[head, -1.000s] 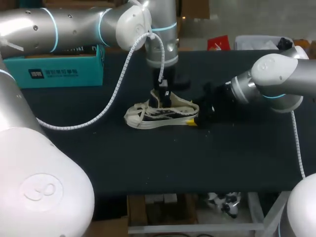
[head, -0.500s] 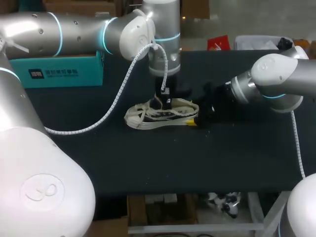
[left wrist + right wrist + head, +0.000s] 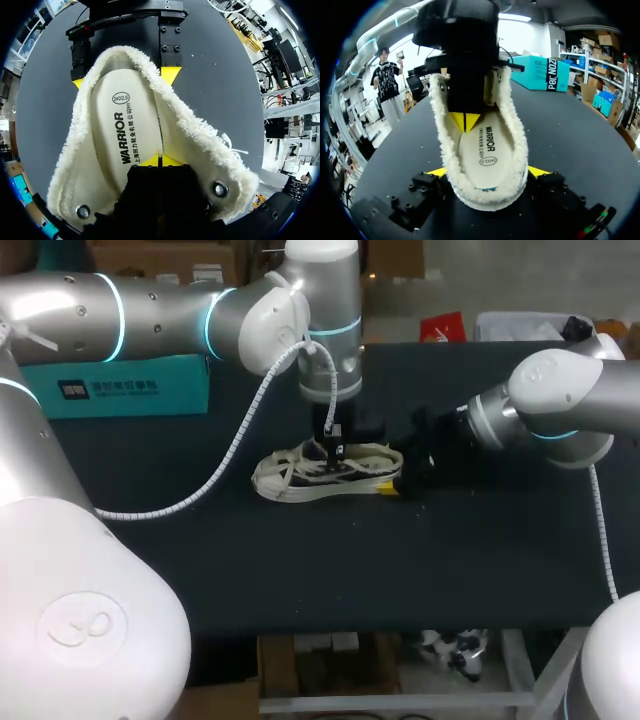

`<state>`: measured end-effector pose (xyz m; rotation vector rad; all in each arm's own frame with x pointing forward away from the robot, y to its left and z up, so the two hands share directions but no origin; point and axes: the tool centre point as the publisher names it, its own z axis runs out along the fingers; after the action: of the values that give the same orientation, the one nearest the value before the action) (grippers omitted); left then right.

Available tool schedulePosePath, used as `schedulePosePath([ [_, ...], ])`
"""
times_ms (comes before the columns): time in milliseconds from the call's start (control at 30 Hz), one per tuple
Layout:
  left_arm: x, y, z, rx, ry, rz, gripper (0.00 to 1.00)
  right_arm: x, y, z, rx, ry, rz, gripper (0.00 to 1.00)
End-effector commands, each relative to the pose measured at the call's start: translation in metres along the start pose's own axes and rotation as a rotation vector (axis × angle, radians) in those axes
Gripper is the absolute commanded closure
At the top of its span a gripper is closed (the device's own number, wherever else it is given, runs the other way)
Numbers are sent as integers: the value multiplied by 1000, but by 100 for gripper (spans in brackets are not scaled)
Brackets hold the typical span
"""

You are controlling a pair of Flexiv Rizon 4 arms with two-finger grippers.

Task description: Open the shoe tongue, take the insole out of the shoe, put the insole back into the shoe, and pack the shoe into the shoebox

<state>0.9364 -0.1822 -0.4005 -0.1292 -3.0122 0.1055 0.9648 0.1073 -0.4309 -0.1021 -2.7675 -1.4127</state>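
Observation:
A pale shoe with a fleecy lining (image 3: 300, 480) lies on the black table, toe toward the left. In the left wrist view its white insole (image 3: 120, 130) lies flat inside the fleece collar (image 3: 195, 130). My left gripper (image 3: 333, 448) reaches down into the shoe's opening. Its yellow tips (image 3: 160, 160) are shut together and rest on the insole. My right gripper (image 3: 392, 483) is at the heel, and its wide-set fingers (image 3: 437, 172) touch the shoe (image 3: 517, 145) from both sides. The teal shoebox (image 3: 130, 385) stands at the table's back left.
The black table (image 3: 450, 560) stretches bare in front of the shoe and to its right. A red object (image 3: 443, 328) and a pale bin (image 3: 520, 325) sit at the back edge.
My left gripper has moved down, deeper into the shoe. The pale piece that stood up under it now lies lower. The right arm and the shoe have stayed put.

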Motion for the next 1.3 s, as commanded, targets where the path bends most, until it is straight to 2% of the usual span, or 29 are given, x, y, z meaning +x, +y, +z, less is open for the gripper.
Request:
schedulePosePath([
  [33,-1,-2,27,-4,-25,8,100,-3,-4,4,-3,1,0,100],
  [67,0,-3,27,-3,-29,8,100,-3,-4,4,-3,1,0,100],
  [133,0,-4,26,-1,-38,10,86,-3,-4,4,-3,1,0,100],
  [233,1,-6,26,-1,-44,13,77,-3,-4,4,-3,1,0,100],
  [433,-4,-7,38,-13,-67,3,76,-3,-4,4,-3,1,0,100],
  [667,-21,-8,62,-19,-124,-6,75,-3,-4,4,-3,1,0,100],
  [767,-32,-8,77,-17,-151,0,69,-3,-4,4,-3,1,0,100],
  [933,-55,-4,96,-2,-206,8,68,-3,-4,4,-3,1,0,100],
  [1133,-78,-5,105,-24,-269,25,65,-3,-4,4,-3,1,0,100],
  [1300,-97,-9,110,-34,-283,37,65,-3,-4,4,-3,1,0,100],
])
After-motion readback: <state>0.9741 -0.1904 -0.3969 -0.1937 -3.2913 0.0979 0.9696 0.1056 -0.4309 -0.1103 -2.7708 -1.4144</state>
